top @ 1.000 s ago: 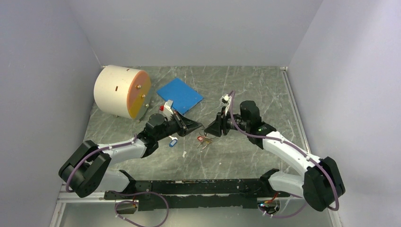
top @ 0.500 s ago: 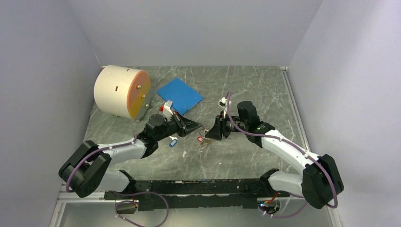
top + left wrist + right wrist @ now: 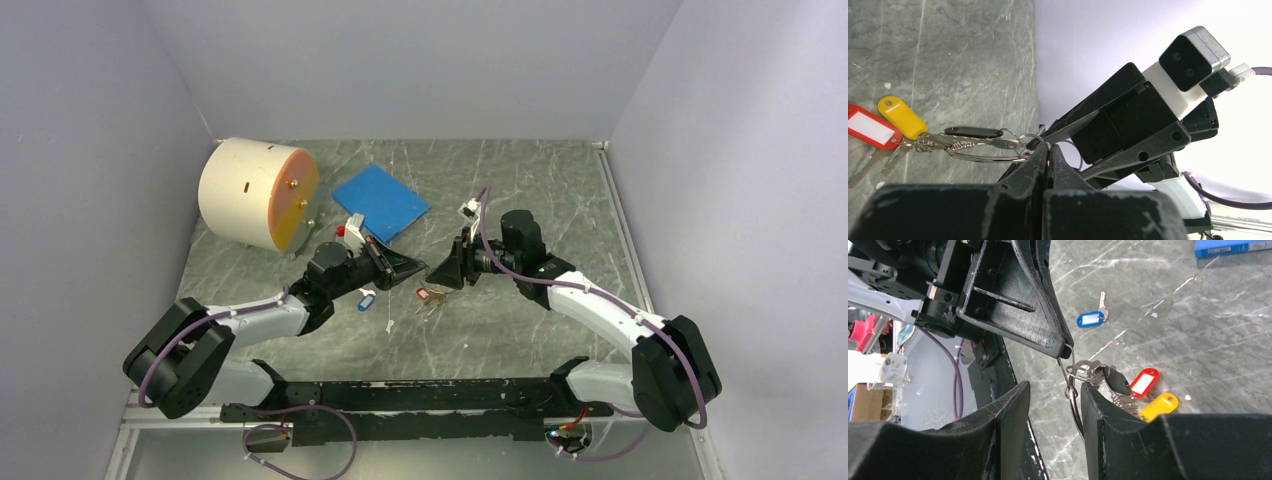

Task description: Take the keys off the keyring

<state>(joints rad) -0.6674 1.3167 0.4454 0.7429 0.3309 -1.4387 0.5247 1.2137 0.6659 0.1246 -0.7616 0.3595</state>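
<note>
silver wire keyring [image 3: 993, 157] pinched at one edge by left claw [image 3: 1048, 150], its two tips pressed together on the wire and holding it up off the grey marbled worktop [image 3: 520, 190]. right claw [image 3: 1054, 387] faces it at close range, fingers apart; in the right wrist view the ring wire hangs in the gap between them, nearer one finger, and contact is not certain. keys [image 3: 1108, 385] bunched at the far side of the ring: black-headed key [image 3: 973, 132] threaded through a small secondary loop, then a red tag [image 3: 870, 127] and a yellow tag [image 3: 900, 116] with their metal blades trailing down; both tags hang above the worktop. a blue-and-white tag [image 3: 1090, 319] with its own small key lies by itself, well apart from the bunch; cannot tell whether it ever belonged to this ring. judgement on progress: early. ring secured and presented, but nothing on the bunch has come off, every key seen near it is still threaded. what remains is most of the job: right claw must take one key or the wire, work it round the split coil to the end, free it, then repeat for each of the others.
</note>
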